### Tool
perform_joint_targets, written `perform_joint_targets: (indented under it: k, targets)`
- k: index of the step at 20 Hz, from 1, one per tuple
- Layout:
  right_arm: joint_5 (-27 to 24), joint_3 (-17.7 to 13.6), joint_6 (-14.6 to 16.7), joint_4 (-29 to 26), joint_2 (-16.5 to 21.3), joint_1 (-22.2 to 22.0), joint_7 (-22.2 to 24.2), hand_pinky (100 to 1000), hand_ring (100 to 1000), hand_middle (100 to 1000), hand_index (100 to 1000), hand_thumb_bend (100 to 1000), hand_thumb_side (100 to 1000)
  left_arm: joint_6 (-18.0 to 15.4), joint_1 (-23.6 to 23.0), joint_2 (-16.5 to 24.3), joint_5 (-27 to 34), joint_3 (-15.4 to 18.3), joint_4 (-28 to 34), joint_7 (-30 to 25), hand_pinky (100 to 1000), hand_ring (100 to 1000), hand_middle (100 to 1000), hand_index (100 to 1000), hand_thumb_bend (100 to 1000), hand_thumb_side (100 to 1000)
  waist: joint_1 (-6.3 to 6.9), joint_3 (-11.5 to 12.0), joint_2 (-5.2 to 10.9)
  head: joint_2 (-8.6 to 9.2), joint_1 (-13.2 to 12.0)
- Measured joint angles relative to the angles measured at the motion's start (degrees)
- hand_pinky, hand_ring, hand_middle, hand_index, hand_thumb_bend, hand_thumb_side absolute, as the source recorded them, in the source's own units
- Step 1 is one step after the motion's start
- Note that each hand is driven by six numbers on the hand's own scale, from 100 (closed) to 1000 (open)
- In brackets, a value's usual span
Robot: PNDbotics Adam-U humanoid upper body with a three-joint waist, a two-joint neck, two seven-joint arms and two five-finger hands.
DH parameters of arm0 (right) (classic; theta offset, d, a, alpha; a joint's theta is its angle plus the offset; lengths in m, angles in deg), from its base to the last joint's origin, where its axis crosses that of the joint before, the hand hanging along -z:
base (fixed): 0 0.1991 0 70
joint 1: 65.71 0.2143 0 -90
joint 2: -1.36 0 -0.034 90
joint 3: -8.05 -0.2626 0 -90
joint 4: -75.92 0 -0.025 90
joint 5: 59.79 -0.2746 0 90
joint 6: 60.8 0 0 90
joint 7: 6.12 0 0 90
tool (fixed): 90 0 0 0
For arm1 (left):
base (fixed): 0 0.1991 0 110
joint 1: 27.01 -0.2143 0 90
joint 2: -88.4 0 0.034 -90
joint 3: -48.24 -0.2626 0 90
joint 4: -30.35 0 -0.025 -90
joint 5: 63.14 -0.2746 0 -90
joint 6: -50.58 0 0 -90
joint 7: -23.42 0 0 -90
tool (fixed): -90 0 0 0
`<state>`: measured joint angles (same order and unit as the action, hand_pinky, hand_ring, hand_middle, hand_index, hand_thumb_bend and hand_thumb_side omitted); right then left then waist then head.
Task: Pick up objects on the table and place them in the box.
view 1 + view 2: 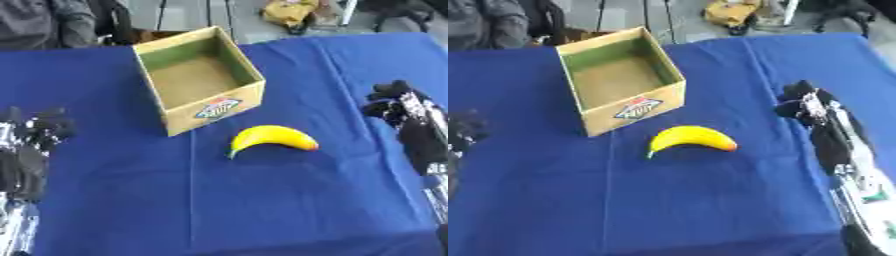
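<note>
A yellow banana (271, 137) lies on the blue cloth just in front of the open cardboard box (175, 124), near its front right corner. The box stands upright and nothing shows inside it. My right hand (807, 107) hovers at the right edge, well to the right of the banana, its fingers curled and holding nothing. My left hand (39, 130) sits at the left edge, far from both things, fingers curled and empty.
The blue cloth (289, 200) covers the whole table, with a fold line running down from the box. A person's dark sleeve (48, 20) and a yellow bag (293, 11) show beyond the far edge.
</note>
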<state>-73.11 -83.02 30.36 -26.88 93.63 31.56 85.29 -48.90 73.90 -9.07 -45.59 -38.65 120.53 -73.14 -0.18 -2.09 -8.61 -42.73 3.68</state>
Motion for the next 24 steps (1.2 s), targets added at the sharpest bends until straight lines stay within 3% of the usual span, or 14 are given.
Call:
perform_joint_targets:
  k: [8,13,20,21,22,24]
  targets:
    - [4.85,2.24,0.09,0.38,8.00,5.86,3.38,733,656,650,752,228,649,0.01,-0.09,0.00,0.00,-0.01,-0.03,0.01,728,730,732,604,272,1000,-0.18,0.46,0.47,0.00,0.53]
    - [9.09,4.59,0.64,2.41,12.41,10.66,7.25,739,680,671,769,277,632,0.07,-0.22,0.00,0.00,-0.04,-0.26,-0.03,728,730,732,604,270,1000,-0.20,0.68,0.54,0.01,0.97]
    - [15.34,9.80,2.19,8.86,15.41,18.67,13.42,727,680,665,750,443,525,0.39,-0.30,0.00,-0.03,-0.09,-0.36,-0.41,728,730,733,595,268,1000,-0.10,1.43,0.87,0.00,1.77]
    - [16.19,10.77,2.59,10.05,15.47,19.95,14.29,725,677,662,748,485,420,0.42,-0.30,0.00,-0.06,-0.13,-0.37,-0.45,728,730,733,595,265,1000,-0.06,1.49,0.88,0.00,1.93]
    - [17.09,11.70,3.02,11.28,15.48,21.11,15.17,723,675,660,745,471,484,0.44,-0.30,0.00,-0.09,-0.21,-0.37,-0.50,728,730,733,595,267,1000,-0.03,1.59,0.90,0.00,2.07]
    - [18.83,13.37,3.82,13.86,15.46,23.13,16.89,721,674,657,744,478,462,0.53,-0.31,0.00,-0.14,-0.39,-0.37,-0.62,728,729,733,595,266,1000,-0.02,1.75,0.92,0.00,2.32]
